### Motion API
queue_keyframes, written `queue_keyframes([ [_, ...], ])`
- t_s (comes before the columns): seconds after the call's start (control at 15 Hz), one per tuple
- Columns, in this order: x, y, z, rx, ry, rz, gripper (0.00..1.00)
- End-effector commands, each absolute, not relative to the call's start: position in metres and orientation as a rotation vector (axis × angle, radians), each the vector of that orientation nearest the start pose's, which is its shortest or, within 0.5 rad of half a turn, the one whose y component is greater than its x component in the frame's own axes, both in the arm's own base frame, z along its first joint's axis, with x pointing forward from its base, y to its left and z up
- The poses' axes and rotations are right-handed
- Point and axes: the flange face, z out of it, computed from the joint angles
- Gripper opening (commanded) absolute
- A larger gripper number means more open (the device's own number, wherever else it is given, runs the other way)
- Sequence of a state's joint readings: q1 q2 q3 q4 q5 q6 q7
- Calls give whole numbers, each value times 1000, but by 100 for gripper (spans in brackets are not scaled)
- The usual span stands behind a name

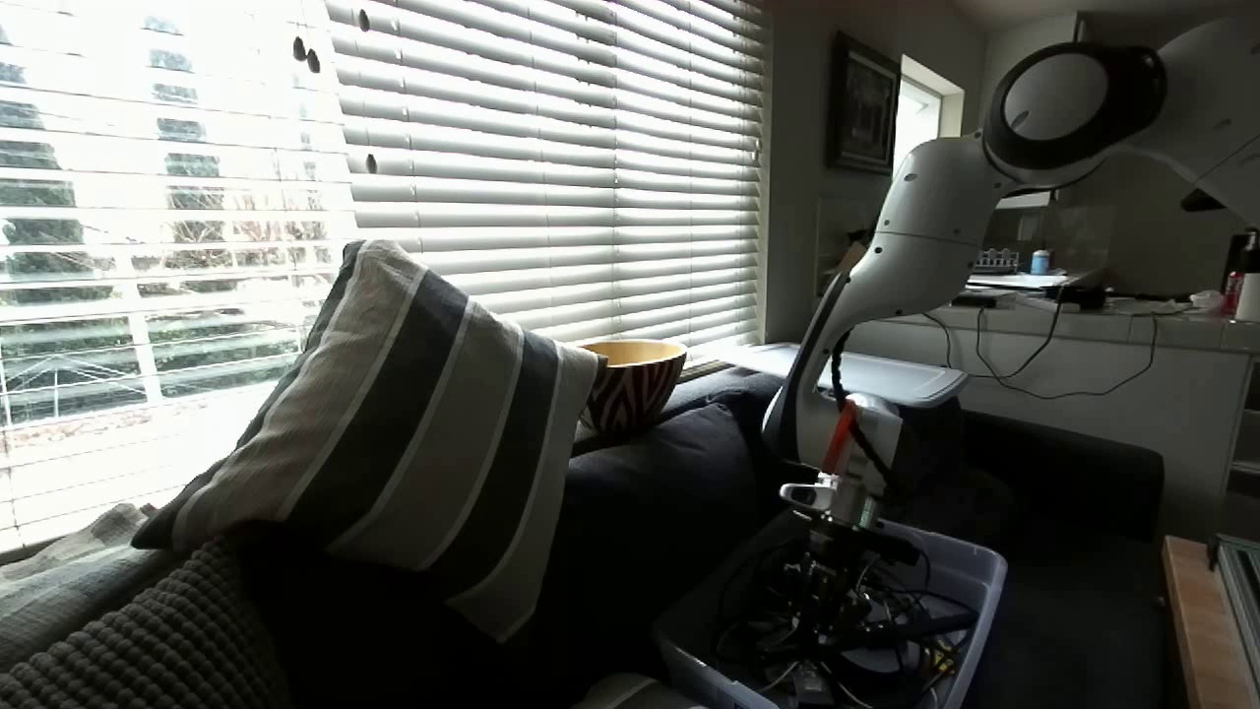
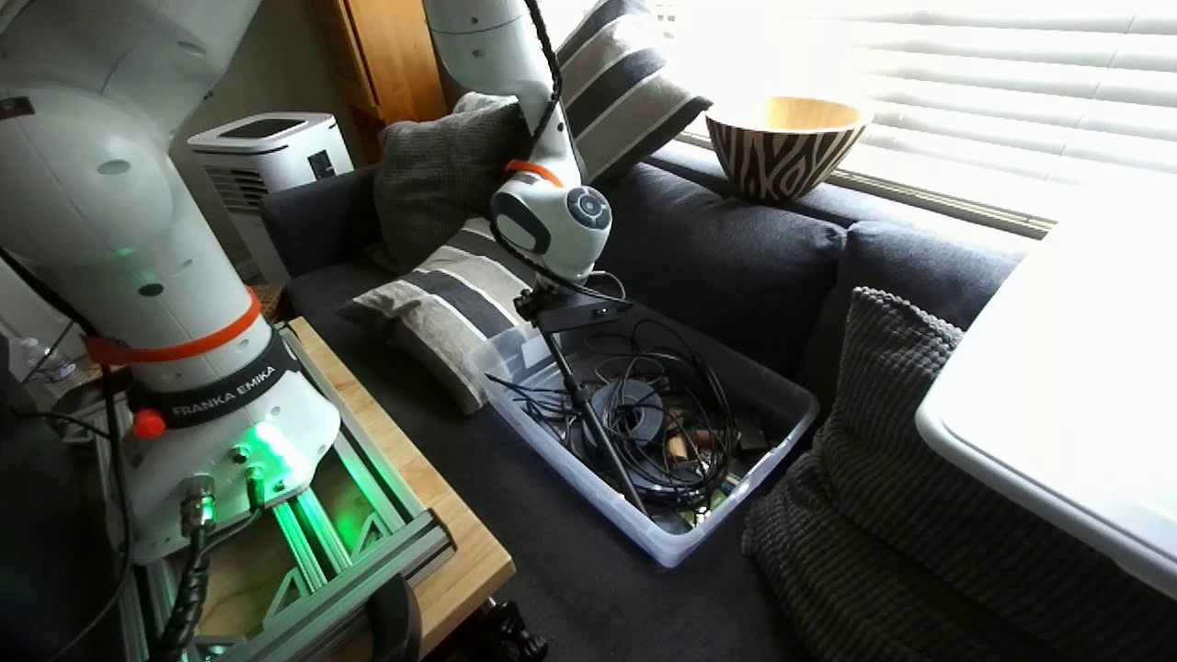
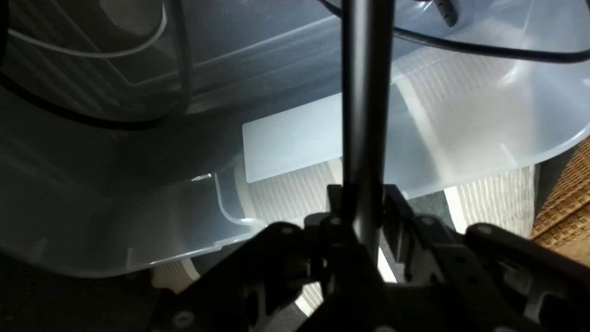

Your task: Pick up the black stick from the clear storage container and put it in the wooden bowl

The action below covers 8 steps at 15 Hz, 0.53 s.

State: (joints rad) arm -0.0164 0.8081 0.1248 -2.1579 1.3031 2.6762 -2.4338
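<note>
The black stick (image 3: 367, 115) is smooth with a soft gloss; whether metal or plastic, I cannot tell. My gripper (image 3: 362, 200) looks matt. The storage container (image 2: 671, 547) is slick, translucent plastic bearing a flat, papery label (image 3: 292, 138). I see smooth wood inside the bowl (image 2: 786, 152), matt cloth over the sofa (image 2: 726, 248), a woven striped pillow (image 1: 423, 423), a coarsely ribbed cushion (image 2: 883, 469), bare metal rails (image 2: 354, 579).

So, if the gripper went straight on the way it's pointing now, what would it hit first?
Probably the wall of the clear container near its white label, beyond the black stick the gripper holds in the wrist view. Depth is unclear, so the rim might come first.
</note>
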Motion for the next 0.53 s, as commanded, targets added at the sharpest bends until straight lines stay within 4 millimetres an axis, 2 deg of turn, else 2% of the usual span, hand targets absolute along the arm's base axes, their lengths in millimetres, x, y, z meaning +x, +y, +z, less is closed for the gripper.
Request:
queue_keyframes([
  [0.0,460,33,-33,-2196,-1584,-407,6],
  [0.27,457,33,-41,-2166,-1611,-392,6],
  [0.33,456,34,-42,-2161,-1620,-382,23],
  [0.4,455,34,-43,-2161,-1629,-375,47],
  [0.47,454,34,-42,-2162,-1634,-365,49],
])
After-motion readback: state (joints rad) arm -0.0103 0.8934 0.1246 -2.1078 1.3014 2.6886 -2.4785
